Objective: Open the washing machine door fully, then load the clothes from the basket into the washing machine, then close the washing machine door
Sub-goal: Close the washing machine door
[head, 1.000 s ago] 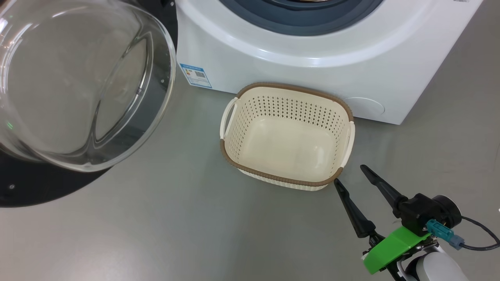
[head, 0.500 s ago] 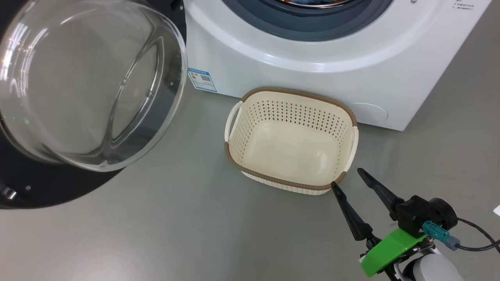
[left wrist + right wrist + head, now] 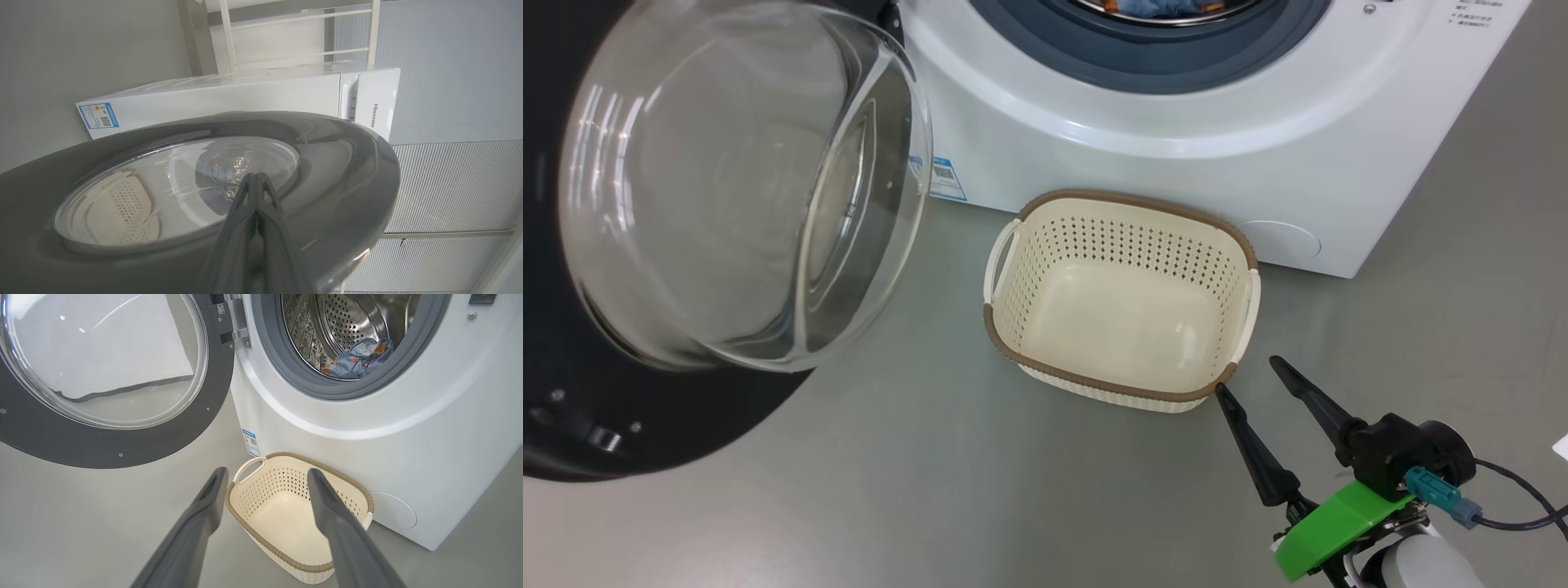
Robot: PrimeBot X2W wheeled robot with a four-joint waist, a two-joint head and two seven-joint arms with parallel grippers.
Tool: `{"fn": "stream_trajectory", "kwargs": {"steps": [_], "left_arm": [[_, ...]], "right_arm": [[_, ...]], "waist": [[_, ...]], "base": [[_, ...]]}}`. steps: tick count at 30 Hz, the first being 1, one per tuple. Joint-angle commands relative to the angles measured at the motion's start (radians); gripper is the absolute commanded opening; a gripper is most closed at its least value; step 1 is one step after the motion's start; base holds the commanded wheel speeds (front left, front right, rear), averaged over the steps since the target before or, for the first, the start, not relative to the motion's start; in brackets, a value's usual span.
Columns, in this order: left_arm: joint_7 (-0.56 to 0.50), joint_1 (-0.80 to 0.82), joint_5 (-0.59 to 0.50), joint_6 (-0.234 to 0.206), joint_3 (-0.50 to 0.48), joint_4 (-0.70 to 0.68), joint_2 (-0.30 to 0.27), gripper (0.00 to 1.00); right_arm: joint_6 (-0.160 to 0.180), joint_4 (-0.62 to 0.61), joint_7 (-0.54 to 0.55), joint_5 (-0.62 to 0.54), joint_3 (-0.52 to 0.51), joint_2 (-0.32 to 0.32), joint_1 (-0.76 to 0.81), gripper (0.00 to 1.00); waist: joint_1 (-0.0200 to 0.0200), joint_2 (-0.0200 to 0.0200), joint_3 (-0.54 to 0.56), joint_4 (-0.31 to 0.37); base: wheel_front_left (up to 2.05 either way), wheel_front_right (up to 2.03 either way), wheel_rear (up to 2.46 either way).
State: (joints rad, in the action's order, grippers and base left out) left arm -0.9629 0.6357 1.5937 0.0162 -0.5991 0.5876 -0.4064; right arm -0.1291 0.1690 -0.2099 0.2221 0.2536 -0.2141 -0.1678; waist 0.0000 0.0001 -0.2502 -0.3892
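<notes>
Lettering "Hisense" [image 3: 375, 115] marks the washing machine [image 3: 245, 94]; left end effector [image 3: 255, 176] closed, empty, facing the door [image 3: 347, 171]; right end effector [image 3: 1247, 376] spread, empty.

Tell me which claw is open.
The right claw, beside the basket: its fingers are spread wide. The left claw, at the door, has its fingers pressed together.

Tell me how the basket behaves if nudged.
Empty, thin perforated plastic: the basket is probably light and slides easily on the smooth floor. Wide and low, it seems unlikely to tip. Its walls may flex.
</notes>
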Motion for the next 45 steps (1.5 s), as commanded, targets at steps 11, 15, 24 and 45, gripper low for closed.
{"fn": "stream_trajectory", "kwargs": {"steps": [11, 15, 24, 45], "left_arm": [[-0.09, -0.048, 0.056, -0.08, -0.001, -0.174, 0.002, 0.0], [-0.128, -0.054, 0.075, -0.105, 0.017, -0.234, 0.028, 0.0], [-0.188, -0.077, 0.092, -0.145, 0.067, -0.359, 0.078, 0.0], [-0.183, -0.105, 0.095, -0.173, 0.08, -0.487, 0.147, 0.0]], "right_arm": [[-0.002, 0.009, -0.029, 0.016, 0.027, 0.026, -0.012, 1.0], [-0.002, 0.021, -0.035, 0.02, 0.025, 0.03, -0.01, 1.0], [-0.002, 0.042, -0.045, 0.025, 0.032, 0.045, -0.019, 1.0], [-0.002, 0.041, -0.052, 0.03, 0.008, 0.086, -0.002, 1.0]], "waist": [[0.0, -0.0001, 0.023, 0.018], [0.0, -0.0001, 0.029, 0.019], [0.0, -0.0001, 0.041, 0.029], [0.0, -0.0001, 0.075, 0.184]], "base": [[0.0, 0.0, 0.0], [0.0, 0.0, 0.0], [0.0, 0.0, 0.0], [0.0, 0.0, 0.0]]}}
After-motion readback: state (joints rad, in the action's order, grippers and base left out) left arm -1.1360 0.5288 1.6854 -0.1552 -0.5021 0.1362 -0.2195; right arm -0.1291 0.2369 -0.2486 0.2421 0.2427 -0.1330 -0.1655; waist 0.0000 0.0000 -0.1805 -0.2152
